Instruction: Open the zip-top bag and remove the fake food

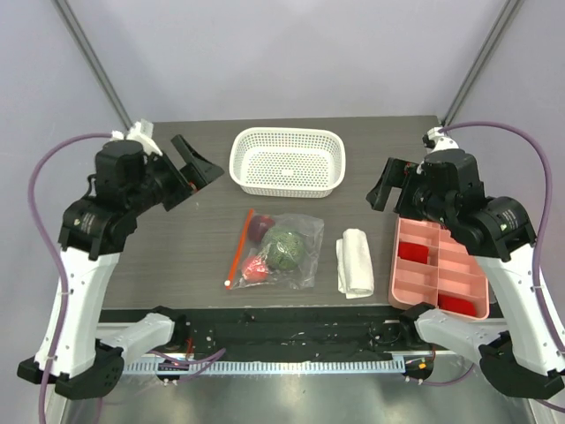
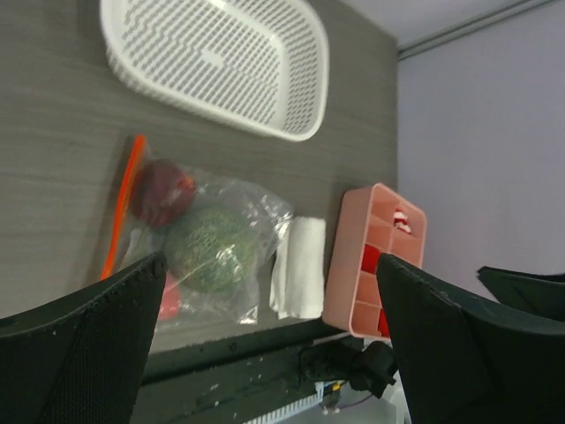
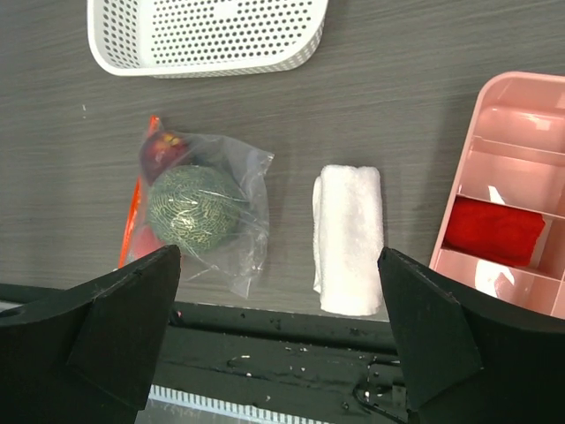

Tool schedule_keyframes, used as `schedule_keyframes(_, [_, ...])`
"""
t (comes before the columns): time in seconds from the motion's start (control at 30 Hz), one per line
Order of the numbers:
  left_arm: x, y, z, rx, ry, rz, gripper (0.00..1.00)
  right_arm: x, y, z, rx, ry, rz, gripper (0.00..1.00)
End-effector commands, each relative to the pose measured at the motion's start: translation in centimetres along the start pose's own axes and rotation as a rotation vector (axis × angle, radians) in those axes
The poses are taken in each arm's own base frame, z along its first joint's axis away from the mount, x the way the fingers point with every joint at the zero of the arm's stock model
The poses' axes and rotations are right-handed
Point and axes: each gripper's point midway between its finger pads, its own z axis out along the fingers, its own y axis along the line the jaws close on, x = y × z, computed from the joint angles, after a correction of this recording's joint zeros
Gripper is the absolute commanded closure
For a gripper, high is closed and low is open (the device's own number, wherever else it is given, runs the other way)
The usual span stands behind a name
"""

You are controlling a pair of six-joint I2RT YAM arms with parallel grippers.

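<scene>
Fingers [image 3: 106, 327] apart; basket [image 1: 287, 163], cloth [image 1: 355, 262] near bag [image 1: 309, 265]

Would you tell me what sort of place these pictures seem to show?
Most likely a robotics lab bench: two robot arms mounted at a dark table, bare grey walls, and staged props, a bag of toy food, a white basket and a pink tray.

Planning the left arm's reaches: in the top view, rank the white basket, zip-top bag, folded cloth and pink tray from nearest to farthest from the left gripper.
From the left gripper:
1. white basket, just to its right, at the back.
2. zip-top bag, centre front.
3. folded cloth, right of the bag.
4. pink tray, far right.
</scene>
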Motion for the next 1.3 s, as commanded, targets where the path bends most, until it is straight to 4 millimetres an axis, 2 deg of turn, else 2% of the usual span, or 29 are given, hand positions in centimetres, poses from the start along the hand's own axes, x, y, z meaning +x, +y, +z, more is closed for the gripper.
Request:
schedule_keyframes(0.0, [7.1,5.9,2.6,-0.207,0.299,-0.108,0.00,0.2,-0.8,1.0,0.059,0.028,-0.026,0.00])
schedule_keyframes(0.03, [8.0,6.1,2.8,-0.186,0.321,-0.112,0.00,0.1,-1.3,1.6,0.099,0.029,-0.021,0.00])
schedule_keyframes(0.07, [10.0,8.1,3.6,-0.235,0.362,-0.137,0.00,0.2,-1.3,1.7,0.103,0.033,-0.019,0.00])
schedule_keyframes(0.13, [10.9,9.1,4.3,-0.211,0.350,-0.164,0.00,0.2,-0.7,1.5,0.064,0.035,-0.015,0.00])
schedule_keyframes(0.17, [13.1,11.0,4.9,-0.249,0.396,-0.198,0.00,0.1,-0.5,1.4,0.052,0.024,-0.006,0.00])
schedule_keyframes(0.2, [14.1,11.8,5.2,-0.261,0.411,-0.247,0.00,0.0,-0.1,1.5,0.023,0.015,-0.015,0.00])
schedule_keyframes(0.23, [14.1,11.7,5.9,-0.219,0.383,-0.259,0.00,0.0,0.3,1.2,-0.009,0.006,-0.029,0.00])
schedule_keyframes(0.27, [14.5,12.1,5.9,-0.210,0.372,-0.271,0.00,0.2,1.2,1.1,-0.064,0.021,-0.034,0.00])
schedule_keyframes(0.3, [16.0,13.8,6.2,-0.250,0.390,-0.292,0.00,0.4,1.7,1.3,-0.088,0.026,-0.044,0.00])
schedule_keyframes(0.37, [16.6,14.8,6.6,-0.254,0.369,-0.291,0.00,1.4,2.9,1.7,-0.155,0.087,-0.050,0.00])
schedule_keyframes(0.4, [17.8,16.0,6.8,-0.278,0.389,-0.298,0.00,1.9,3.2,1.9,-0.173,0.113,-0.055,0.00])
schedule_keyframes(0.5, [19.4,17.4,7.7,-0.291,0.423,-0.293,0.00,3.5,4.5,2.3,-0.254,0.179,-0.044,0.00])
schedule_keyframes(0.53, [20.4,18.5,7.9,-0.312,0.441,-0.292,0.00,3.7,4.7,2.3,-0.268,0.187,-0.040,0.00])
schedule_keyframes(0.6, [21.1,19.2,9.1,-0.304,0.451,-0.310,0.00,4.2,5.1,2.3,-0.301,0.199,-0.033,0.00])
schedule_keyframes(0.63, [22.1,20.0,9.4,-0.306,0.467,-0.332,0.00,4.3,5.3,2.2,-0.313,0.203,-0.030,0.00])
schedule_keyframes(0.7, [21.9,20.2,10.9,-0.267,0.462,-0.384,0.00,4.4,5.8,2.0,-0.343,0.209,-0.029,0.00])
schedule_keyframes(0.73, [22.6,20.5,11.2,-0.258,0.472,-0.410,0.00,4.5,5.9,2.0,-0.350,0.213,-0.030,0.00])
schedule_keyframes(0.8, [21.3,19.8,12.7,-0.174,0.413,-0.434,0.00,4.7,6.0,2.1,-0.358,0.221,-0.030,0.00])
schedule_keyframes(0.83, [21.3,20.4,13.1,-0.162,0.391,-0.450,0.00,4.7,6.0,2.1,-0.361,0.222,-0.032,0.00])
schedule_keyframes(0.87, [20.9,20.1,13.4,-0.131,0.375,-0.471,0.01,4.7,6.0,2.1,-0.361,0.224,-0.030,0.00])
schedule_keyframes(0.9, [19.8,19.2,14.2,-0.054,0.331,-0.459,0.04,4.8,6.1,2.3,-0.367,0.228,-0.029,0.00])
schedule_keyframes(0.93, [19.9,19.2,14.5,-0.026,0.323,-0.469,0.14,4.9,6.2,2.4,-0.369,0.235,-0.027,0.00])
schedule_keyframes(0.97, [19.8,18.7,14.7,0.011,0.320,-0.500,0.16,4.9,6.3,2.4,-0.373,0.235,-0.022,0.00])
schedule_keyframes(1.0, [18.6,17.5,15.4,0.100,0.279,-0.481,0.17,4.9,6.4,2.4,-0.375,0.235,-0.021,0.00])
schedule_keyframes(1.03, [19.6,17.8,15.7,0.100,0.329,-0.504,0.21,5.0,6.4,2.5,-0.377,0.237,-0.018,0.00])
schedule_keyframes(1.13, [20.6,18.1,16.6,0.102,0.393,-0.516,0.29,4.9,6.6,2.5,-0.389,0.235,-0.014,0.00])
schedule_keyframes(1.27, [21.2,19.1,17.4,0.072,0.411,-0.513,0.36,4.8,6.9,2.7,-0.396,0.238,-0.017,0.00])
